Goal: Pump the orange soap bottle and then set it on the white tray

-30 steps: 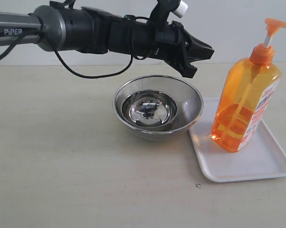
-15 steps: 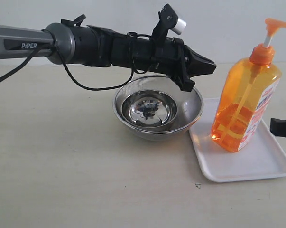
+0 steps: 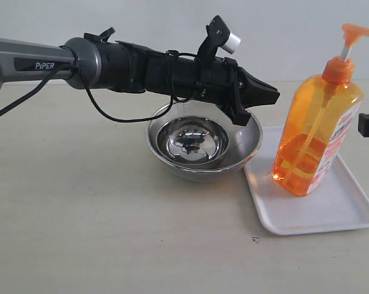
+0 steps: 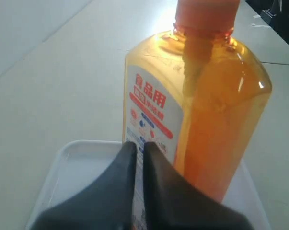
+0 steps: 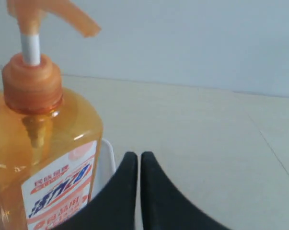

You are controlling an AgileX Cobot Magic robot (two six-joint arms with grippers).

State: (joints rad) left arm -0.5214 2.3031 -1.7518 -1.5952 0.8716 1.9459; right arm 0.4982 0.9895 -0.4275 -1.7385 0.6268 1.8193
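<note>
2 grippers pressed together | left gripper point(image 3: 275, 95) nearer orange soap bottle point(image 3: 317, 125) on white tray point(image 3: 331, 214) | right gripper point(image 5: 138, 156) higher

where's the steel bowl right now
In the exterior view the steel bowl sits near the middle, just left of the white tray that holds the orange soap bottle, with the left gripper hanging over it.

The left arm point(image 3: 25, 58) is showing a grey tube bearing white PiPER lettering point(image 3: 48, 64). Just past the lettering, a silver-grey collar point(image 3: 89, 61) is meeting bulky matte black housings, with a thin black cable point(image 3: 124, 120) looping beneath. Farthest from the lettering, a black camera mount is carrying a silver cap point(image 3: 231, 43), and the left gripper point(image 3: 275, 95) is tapering into smooth black fingers. The right gripper point(image 5: 134, 160) is showing matching curved black fingers.
</note>
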